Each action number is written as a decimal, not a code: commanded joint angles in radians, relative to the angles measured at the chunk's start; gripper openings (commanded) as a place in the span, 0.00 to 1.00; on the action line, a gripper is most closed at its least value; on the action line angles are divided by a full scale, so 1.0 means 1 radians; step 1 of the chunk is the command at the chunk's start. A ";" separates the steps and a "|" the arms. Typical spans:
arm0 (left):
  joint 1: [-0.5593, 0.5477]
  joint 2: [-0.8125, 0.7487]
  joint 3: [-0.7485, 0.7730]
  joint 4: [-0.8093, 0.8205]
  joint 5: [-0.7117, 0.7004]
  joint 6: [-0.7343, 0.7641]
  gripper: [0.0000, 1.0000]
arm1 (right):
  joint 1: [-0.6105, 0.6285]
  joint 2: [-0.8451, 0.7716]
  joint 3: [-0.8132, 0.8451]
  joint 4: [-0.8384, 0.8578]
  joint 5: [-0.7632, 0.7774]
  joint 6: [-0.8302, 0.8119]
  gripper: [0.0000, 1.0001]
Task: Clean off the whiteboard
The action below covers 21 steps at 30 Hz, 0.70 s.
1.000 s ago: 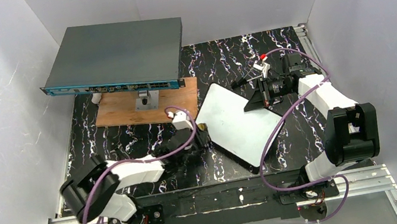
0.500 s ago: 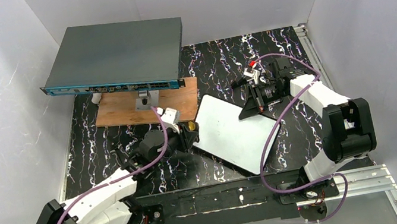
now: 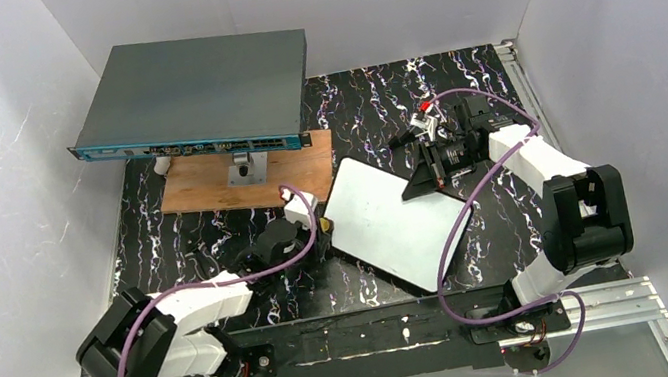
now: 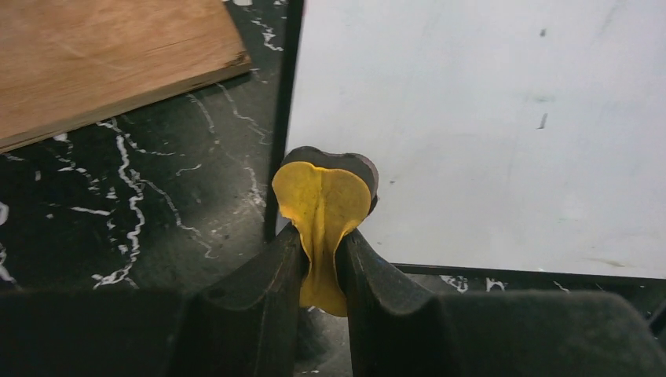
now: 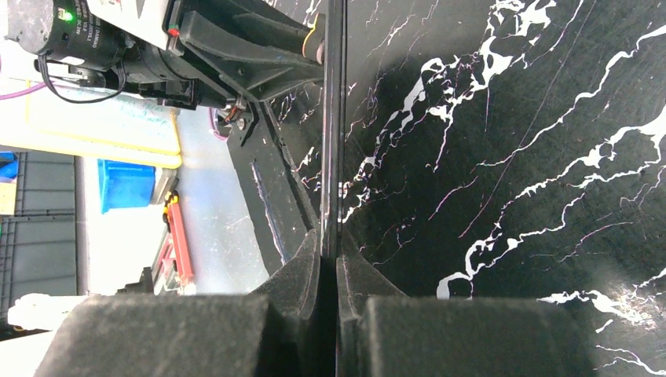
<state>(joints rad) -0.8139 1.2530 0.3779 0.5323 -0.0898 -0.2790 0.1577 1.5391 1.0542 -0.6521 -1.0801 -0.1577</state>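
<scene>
Top external view shows us the small white rectangular whiteboard with rounded corners. It lies in the middle of the black, white-veined worktop and is turned diagonally between the two arms. Its far-left corner is just beside the brown wooden plank. A large grey flat box with a blue front edge sits behind and above that plank.

The left tool reaches in at the board's left edge. From the left wrist we see this left tool pressed together on a soft yellow pad with a dark backing. The pad bulges out above the fingers. Its tip lies over the dark rim at the near-left corner of the whiteboard, whose surface is white with a few small dark specks. We cannot tell whether the pad presses on the board. The wooden plank lies to the far left.

The right tool meets the board's far-right edge. From the right wrist we see the right tool pinching the whiteboard, which shows edge-on as a thin dark line running away over the worktop.
</scene>
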 commanded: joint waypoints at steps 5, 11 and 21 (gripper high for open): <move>0.026 -0.160 -0.068 0.036 -0.004 0.024 0.00 | 0.017 -0.027 0.070 -0.073 -0.128 -0.034 0.01; 0.038 -0.418 -0.120 -0.109 -0.121 -0.194 0.00 | 0.017 -0.095 0.045 -0.011 -0.092 -0.006 0.01; 0.041 -0.299 -0.055 -0.143 -0.093 -0.318 0.00 | 0.018 -0.108 0.031 0.027 -0.125 0.033 0.01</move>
<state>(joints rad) -0.7750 0.8635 0.2722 0.4099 -0.1864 -0.5381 0.1722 1.4662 1.0721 -0.6498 -1.1034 -0.1635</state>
